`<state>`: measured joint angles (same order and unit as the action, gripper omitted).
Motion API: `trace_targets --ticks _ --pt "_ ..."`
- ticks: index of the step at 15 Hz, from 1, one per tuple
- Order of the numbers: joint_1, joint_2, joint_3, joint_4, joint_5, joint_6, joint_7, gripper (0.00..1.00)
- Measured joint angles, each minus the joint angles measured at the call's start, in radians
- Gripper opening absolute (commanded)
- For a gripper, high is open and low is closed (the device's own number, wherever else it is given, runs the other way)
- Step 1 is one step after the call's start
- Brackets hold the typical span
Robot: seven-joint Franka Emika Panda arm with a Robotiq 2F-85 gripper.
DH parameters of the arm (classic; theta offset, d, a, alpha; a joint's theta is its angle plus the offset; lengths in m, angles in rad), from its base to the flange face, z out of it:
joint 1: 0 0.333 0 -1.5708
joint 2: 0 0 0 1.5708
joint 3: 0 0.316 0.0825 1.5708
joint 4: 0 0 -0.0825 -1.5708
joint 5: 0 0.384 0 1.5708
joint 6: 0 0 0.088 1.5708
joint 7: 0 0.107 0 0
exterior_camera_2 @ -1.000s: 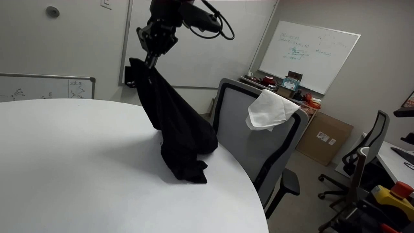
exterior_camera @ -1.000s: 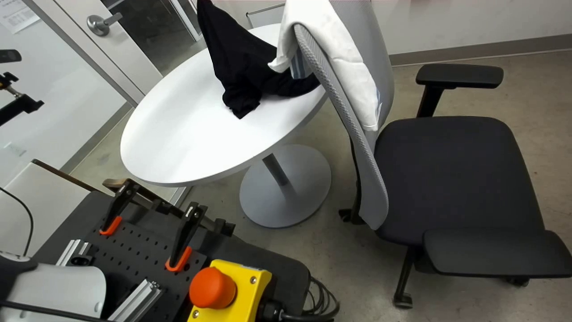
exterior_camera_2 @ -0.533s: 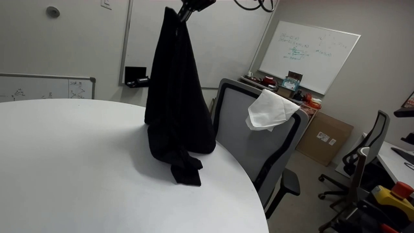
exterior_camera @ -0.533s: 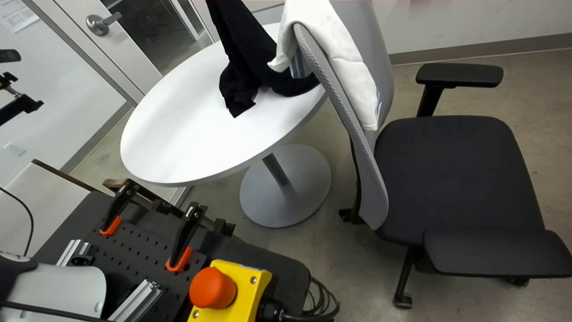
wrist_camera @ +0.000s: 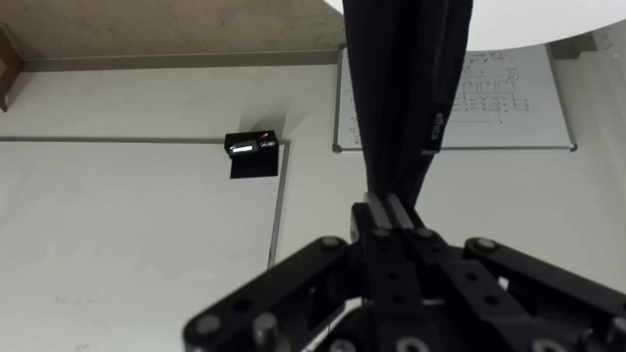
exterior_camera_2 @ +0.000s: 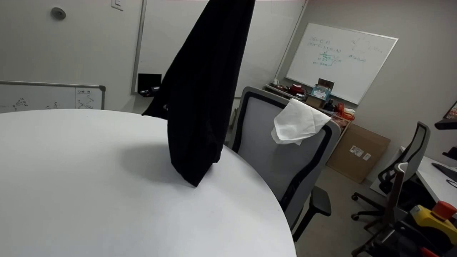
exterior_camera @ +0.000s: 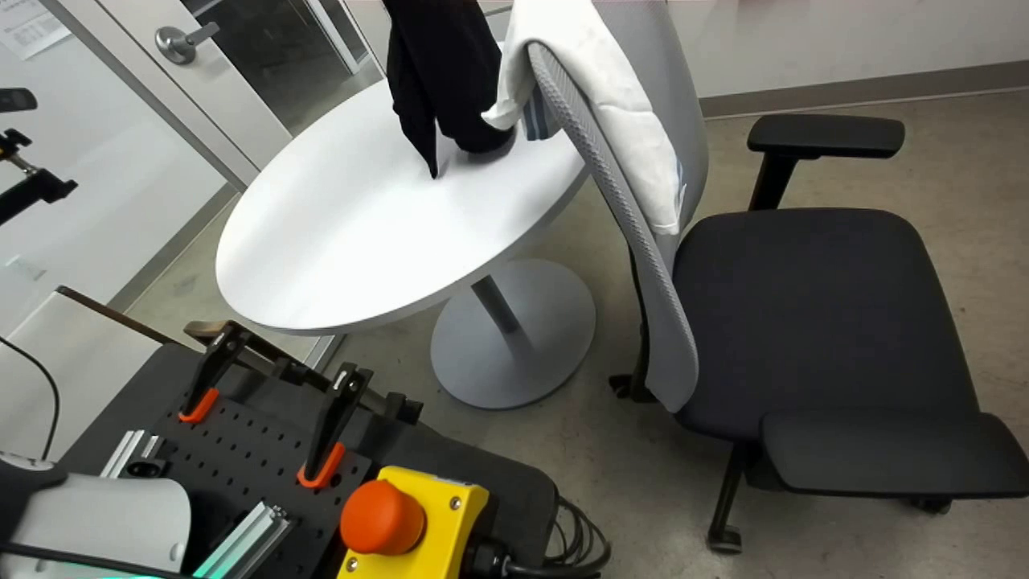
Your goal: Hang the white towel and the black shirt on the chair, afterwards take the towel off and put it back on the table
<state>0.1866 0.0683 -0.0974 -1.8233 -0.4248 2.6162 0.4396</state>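
Note:
My gripper (wrist_camera: pixel 386 200) is shut on the black shirt (wrist_camera: pixel 406 88) in the wrist view; it lies outside both exterior views. The black shirt hangs stretched from the fingers over the table, also in both exterior views (exterior_camera: pixel 446 72) (exterior_camera_2: pixel 210 82). I cannot tell whether its lowest tip touches the table. The round white table (exterior_camera: pixel 321 233) shows in all views (exterior_camera_2: pixel 89 200) (wrist_camera: pixel 547 19). The white towel (exterior_camera: pixel 619 104) is draped over the top of the grey chair back (exterior_camera: pixel 667 322), seen in both exterior views (exterior_camera_2: pixel 300 123). The chair back (exterior_camera_2: pixel 262 128) stands beside the table edge.
The chair has a black seat (exterior_camera: pixel 820 322) and armrests (exterior_camera: pixel 828 135). A bench with clamps (exterior_camera: pixel 330 426) and a yellow box with a red button (exterior_camera: pixel 418 523) is near the robot base. A whiteboard (wrist_camera: pixel 122 244) and a wall-mounted black holder (wrist_camera: pixel 254 154) are behind the shirt.
My gripper has risen out of the exterior view and moved toward the chair side, pulling the shirt upward. Most of the shirt has lifted off the table. The towel and chair have not moved.

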Motion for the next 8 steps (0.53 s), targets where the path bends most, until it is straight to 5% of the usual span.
trace_targets --ticks 4,8 --pt "-0.014 -0.105 -0.011 -0.019 -0.069 -0.017 0.074 0.00" --pt "-0.109 -0.147 0.034 -0.010 -0.072 -0.042 0.095 0.00"
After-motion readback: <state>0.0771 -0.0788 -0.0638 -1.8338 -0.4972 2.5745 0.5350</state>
